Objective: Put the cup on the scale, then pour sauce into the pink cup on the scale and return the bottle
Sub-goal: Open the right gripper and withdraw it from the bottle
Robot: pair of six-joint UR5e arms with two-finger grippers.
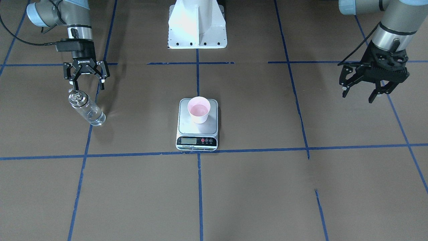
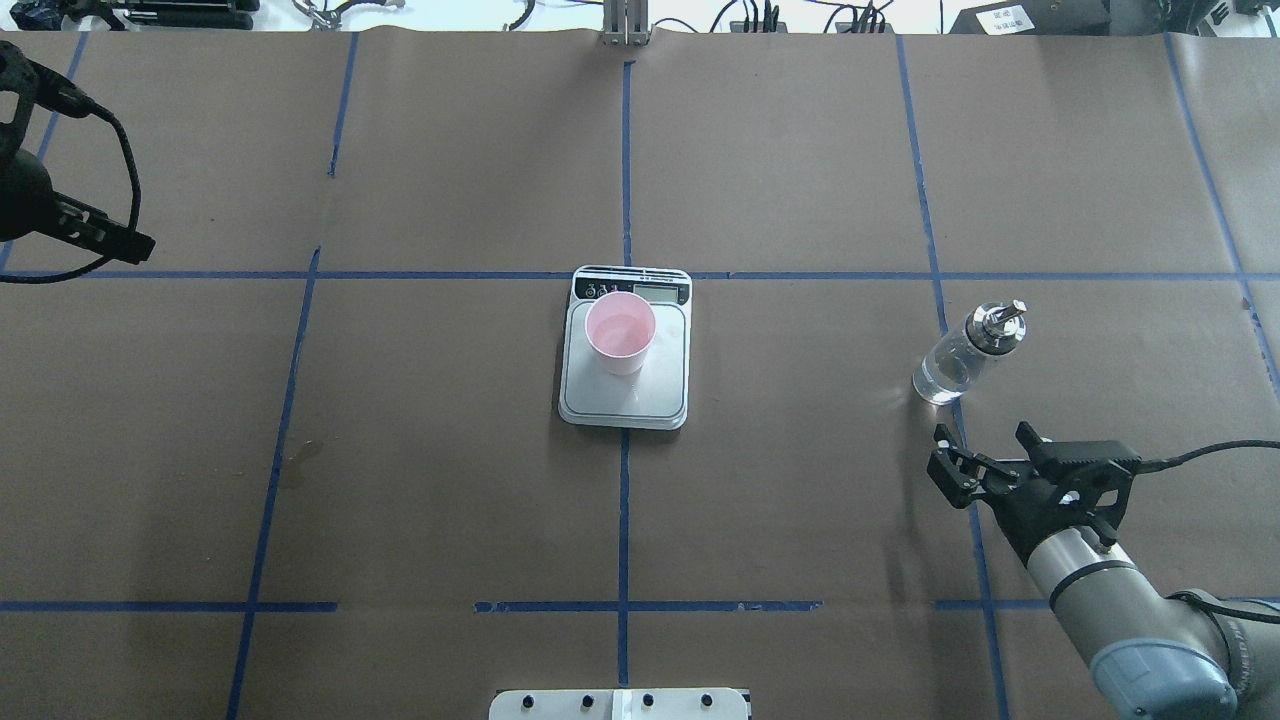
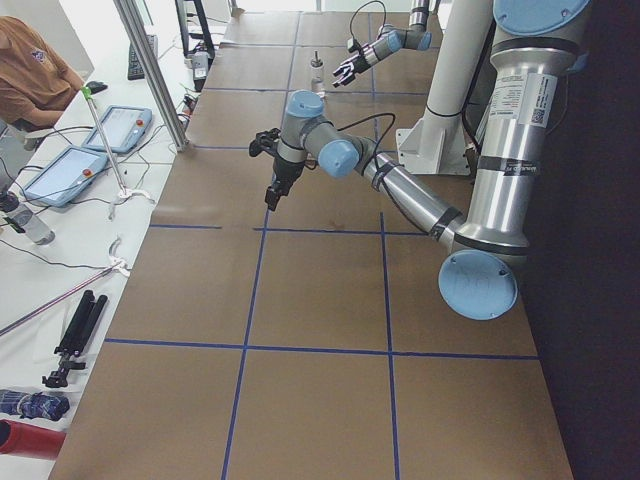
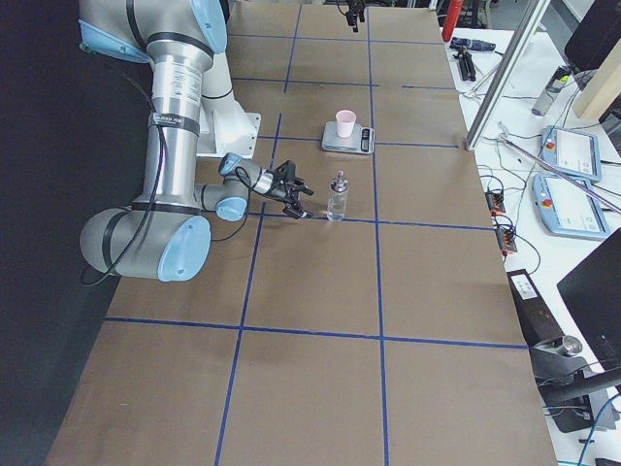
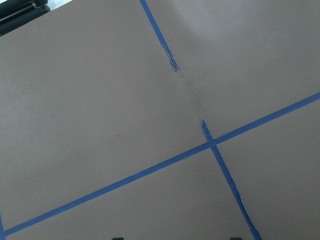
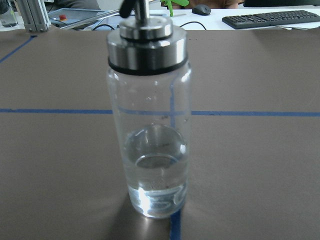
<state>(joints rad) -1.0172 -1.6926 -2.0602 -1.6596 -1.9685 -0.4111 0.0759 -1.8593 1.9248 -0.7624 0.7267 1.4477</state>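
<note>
**A:** Cup?
**B:** Cup [image 1: 199, 109] upright on the scale [image 1: 187, 124], on the steel platform, mid-table. Pink inside, with a faint ring low down — cannot tell whether that is liquid.
**A:** Which way does the scale face?
**B:** Black display panel is turned away from the robot's base. That edge lies close to a line of blue tape [image 1: 254, 150].
**A:** Bottle?
**B:** Bottle [image 1: 86, 108] stands upright on the table [image 1: 267, 194], on the robot's right side, well apart from the scale. Its base sits on a tape line and the silver cap is on. The right wrist view shows the sauce [image 6: 156, 185] — clear, filling only the lower part of the glass.
**A:** Right gripper?
**B:** Right gripper [image 1: 88, 88] is level with the bottle, just beside it on the robot's side. Fingers are spread wide, holding nothing. The overhead view shows a gap between it and the glass.
**A:** Left?
**B:** Left gripper [image 1: 357, 97] is far out over the table's left side, well apart from scale and cup. Fingers are spread, empty. Its wrist camera takes in brown table and crossing tape.
</note>
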